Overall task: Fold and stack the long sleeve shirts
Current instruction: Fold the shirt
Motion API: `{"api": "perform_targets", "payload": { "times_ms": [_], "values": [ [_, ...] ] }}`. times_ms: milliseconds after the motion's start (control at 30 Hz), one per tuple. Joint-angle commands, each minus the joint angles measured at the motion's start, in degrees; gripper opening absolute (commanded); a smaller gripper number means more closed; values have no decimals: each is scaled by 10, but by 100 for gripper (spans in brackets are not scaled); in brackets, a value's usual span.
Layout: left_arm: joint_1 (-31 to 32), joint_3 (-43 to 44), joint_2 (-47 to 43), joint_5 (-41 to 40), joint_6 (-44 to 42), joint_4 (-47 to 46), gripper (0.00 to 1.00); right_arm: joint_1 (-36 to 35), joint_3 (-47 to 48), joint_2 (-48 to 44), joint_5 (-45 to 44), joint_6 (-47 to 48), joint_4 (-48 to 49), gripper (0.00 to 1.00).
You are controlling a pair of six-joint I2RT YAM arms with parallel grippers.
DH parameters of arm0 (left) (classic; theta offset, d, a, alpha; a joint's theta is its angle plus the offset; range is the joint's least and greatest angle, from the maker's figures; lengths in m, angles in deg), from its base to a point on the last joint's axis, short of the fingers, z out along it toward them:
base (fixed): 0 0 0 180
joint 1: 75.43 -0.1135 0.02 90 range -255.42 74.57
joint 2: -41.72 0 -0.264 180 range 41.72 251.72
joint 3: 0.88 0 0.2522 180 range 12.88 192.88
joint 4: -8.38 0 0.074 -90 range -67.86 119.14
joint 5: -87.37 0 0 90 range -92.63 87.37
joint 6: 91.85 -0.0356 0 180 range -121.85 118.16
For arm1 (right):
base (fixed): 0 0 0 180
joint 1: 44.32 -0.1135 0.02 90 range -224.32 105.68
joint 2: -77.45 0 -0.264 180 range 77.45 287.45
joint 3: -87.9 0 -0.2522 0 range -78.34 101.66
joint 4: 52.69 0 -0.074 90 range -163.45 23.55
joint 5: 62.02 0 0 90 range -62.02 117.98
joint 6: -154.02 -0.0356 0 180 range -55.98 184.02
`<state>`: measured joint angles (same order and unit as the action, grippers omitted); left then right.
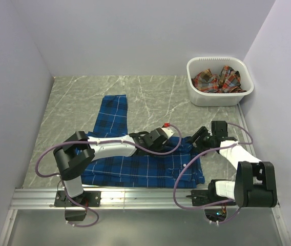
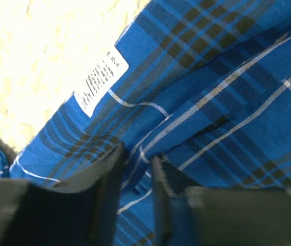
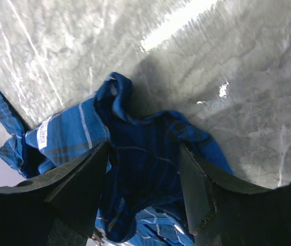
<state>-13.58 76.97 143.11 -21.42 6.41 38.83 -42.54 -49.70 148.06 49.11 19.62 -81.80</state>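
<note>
Two plaid shirts are in view. The blue shirt (image 1: 135, 168) lies at the 6 o'clock edge of the table (image 1: 74, 107), close to the arm bases. It is soft woven cloth in royal blue with dark bands and thin white lines. Its body is spread fairly flat and one long sleeve runs straight toward 12 o'clock. One white printed label (image 2: 101, 80), a small rectangle, sits on its inner side. The red-orange shirt (image 1: 214, 80) is crumpled in the one white plastic basket (image 1: 212, 98). The basket is a rounded rectangle with smooth walls, at the table's 1 o'clock corner. The table has a grey, marble-veined surface.

Two arms work at the blue shirt's 3 o'clock end. The left gripper (image 2: 135, 154) has its two dark fingers drawn near together, a raised ridge of blue cloth pinched between them. The right gripper (image 3: 144, 148) holds its fingers well apart, astride a rumpled bunch of the same shirt. Whether they squeeze that bunch cannot be told.
</note>
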Motion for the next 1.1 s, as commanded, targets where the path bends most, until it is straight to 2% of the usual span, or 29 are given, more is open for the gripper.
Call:
{"api": "perform_targets", "payload": {
  "times_ms": [0,33,67,200,300,333,467,533,867,1000,1067],
  "values": [
    [5,6,-20,-17,2,-31,30,4,-6,8,16,-10,29,64],
    [4,2,-26,-16,4,-31,23,3,-7,14,16,-10,36,64],
    [4,2,-29,-13,10,-31,21,3,-6,17,17,-11,37,64],
    [4,-6,-39,-13,26,-37,20,3,2,21,22,-12,34,63],
    [3,13,-26,-21,40,-20,20,4,23,-14,-10,5,-8,64],
    [2,21,-24,-21,41,-17,20,3,35,-38,-17,17,-35,65],
    [-3,38,-19,-20,56,-12,19,4,63,-80,-28,35,-99,84],
    [-11,46,-21,-15,63,-10,19,3,77,-96,-21,41,-130,87],
    [-38,53,-37,14,88,-14,19,-1,86,-163,94,16,-169,91],
    [-44,59,-34,21,92,-15,19,-15,63,-186,146,-21,-139,92],
    [-46,62,-31,23,93,-16,19,-55,54,-189,150,-38,-114,92]
  ]
}}
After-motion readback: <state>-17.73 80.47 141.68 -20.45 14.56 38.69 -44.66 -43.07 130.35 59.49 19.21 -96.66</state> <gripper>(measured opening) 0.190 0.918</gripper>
